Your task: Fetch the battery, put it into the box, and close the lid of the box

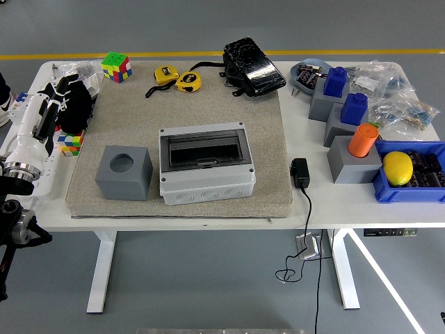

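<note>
The left arm point(31, 142) is cut by the left edge, and its hand point(69, 104) is too dark to tell how the fingers stand. A cube point(69, 142) lies half hidden under this hand. Behind the dark lid of the box point(206, 162) the inside cannot be seen, and the small parts in the bags point(400, 104) and in the blue tray point(417, 182), itself cut by the right edge, are too small to name.
</note>
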Action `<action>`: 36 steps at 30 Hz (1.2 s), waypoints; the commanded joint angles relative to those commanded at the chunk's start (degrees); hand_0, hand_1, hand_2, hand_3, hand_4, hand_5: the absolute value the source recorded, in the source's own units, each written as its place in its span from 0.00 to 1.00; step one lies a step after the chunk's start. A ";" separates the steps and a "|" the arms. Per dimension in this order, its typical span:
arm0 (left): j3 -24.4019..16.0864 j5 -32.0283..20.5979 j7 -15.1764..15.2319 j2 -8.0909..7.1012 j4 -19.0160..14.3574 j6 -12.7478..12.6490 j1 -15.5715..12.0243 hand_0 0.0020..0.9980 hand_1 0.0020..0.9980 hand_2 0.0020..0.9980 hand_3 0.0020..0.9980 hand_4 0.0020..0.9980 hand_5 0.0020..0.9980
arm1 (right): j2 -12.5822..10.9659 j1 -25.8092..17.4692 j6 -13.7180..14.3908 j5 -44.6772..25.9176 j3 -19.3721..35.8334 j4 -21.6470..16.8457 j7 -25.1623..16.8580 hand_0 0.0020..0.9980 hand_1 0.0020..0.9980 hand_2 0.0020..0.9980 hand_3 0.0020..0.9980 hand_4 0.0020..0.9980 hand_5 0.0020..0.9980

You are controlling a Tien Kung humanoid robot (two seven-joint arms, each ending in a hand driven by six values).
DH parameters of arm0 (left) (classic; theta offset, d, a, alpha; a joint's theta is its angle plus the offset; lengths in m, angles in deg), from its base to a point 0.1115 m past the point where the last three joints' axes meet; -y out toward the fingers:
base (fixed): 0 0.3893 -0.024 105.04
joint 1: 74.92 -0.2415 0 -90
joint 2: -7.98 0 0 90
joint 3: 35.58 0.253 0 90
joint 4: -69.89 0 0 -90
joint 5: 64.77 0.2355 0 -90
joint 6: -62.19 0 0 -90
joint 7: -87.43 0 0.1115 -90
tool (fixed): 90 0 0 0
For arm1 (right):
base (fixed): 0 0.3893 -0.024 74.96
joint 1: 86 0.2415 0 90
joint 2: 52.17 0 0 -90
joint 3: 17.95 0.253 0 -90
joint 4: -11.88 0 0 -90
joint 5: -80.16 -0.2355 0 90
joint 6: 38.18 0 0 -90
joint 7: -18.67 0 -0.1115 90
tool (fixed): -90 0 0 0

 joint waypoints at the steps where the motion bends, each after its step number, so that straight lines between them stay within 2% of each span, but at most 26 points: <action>1: -0.04 0.04 0.01 0.01 -0.01 -0.01 -0.01 0.81 0.83 0.81 0.80 1.00 0.93 | 0.02 -0.01 0.00 -0.01 0.01 0.00 -0.01 0.85 0.85 0.80 0.83 1.00 1.00; 36: -0.25 0.36 0.14 0.01 -0.01 -0.41 0.11 0.81 0.83 0.81 0.80 1.00 0.92 | -0.04 0.06 0.00 0.05 -0.11 0.00 0.04 0.85 0.85 0.80 0.83 1.00 1.00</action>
